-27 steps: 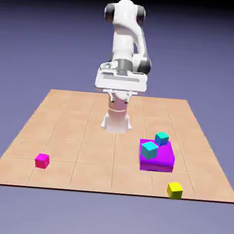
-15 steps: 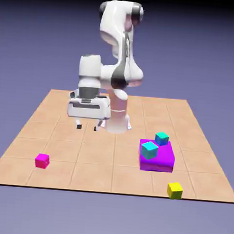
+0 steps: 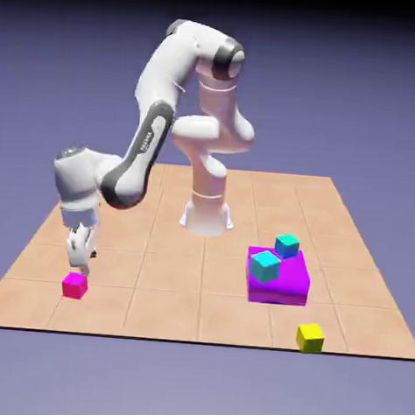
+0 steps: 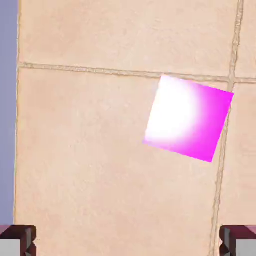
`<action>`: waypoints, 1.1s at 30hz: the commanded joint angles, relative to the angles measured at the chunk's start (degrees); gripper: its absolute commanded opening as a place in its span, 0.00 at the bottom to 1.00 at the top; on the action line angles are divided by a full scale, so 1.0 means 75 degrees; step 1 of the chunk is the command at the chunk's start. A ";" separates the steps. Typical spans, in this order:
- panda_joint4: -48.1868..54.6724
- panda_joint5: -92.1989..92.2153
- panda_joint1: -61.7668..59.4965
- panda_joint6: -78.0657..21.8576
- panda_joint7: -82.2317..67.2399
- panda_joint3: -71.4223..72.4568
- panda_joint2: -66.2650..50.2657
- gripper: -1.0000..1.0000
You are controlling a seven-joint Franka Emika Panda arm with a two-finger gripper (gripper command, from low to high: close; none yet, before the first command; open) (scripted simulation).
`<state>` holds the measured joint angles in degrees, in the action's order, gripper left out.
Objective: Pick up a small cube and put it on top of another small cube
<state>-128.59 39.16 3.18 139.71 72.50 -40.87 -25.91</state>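
Pale tan tiles (image 3: 163, 309) carry the unlifted magenta-pink cube (image 3: 75, 286); my white two-finger gripper (image 4: 128, 240) is open, grasping and stacking remain.

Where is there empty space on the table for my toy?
Between the pink cube and the big purple block, there's a wide bare patch. It's crowded on the purple block, with two blue-green cubes, and under the hand.

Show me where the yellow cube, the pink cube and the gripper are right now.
Yellow cube (image 3: 310, 338): exterior view, on its body near the middle.
Pink cube (image 4: 189, 119): hand view, on its top face.
Gripper (image 4: 128, 241): hand view, midway between its open fingertips.
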 commanded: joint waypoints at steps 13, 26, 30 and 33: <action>0.0351 -0.0507 -0.2275 0.0840 0.0842 0.2086 -0.0793 0.50; 0.0346 -0.0341 -0.1847 0.0620 0.0740 0.1622 -0.0753 0.00; 0.0332 0.0057 -0.0824 0.0096 0.0498 0.0515 -0.0658 0.00; 0.0321 0.0355 -0.0058 -0.0297 0.0316 -0.0315 -0.0587 0.00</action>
<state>-126.18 41.96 2.74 137.52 74.78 -43.22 -30.31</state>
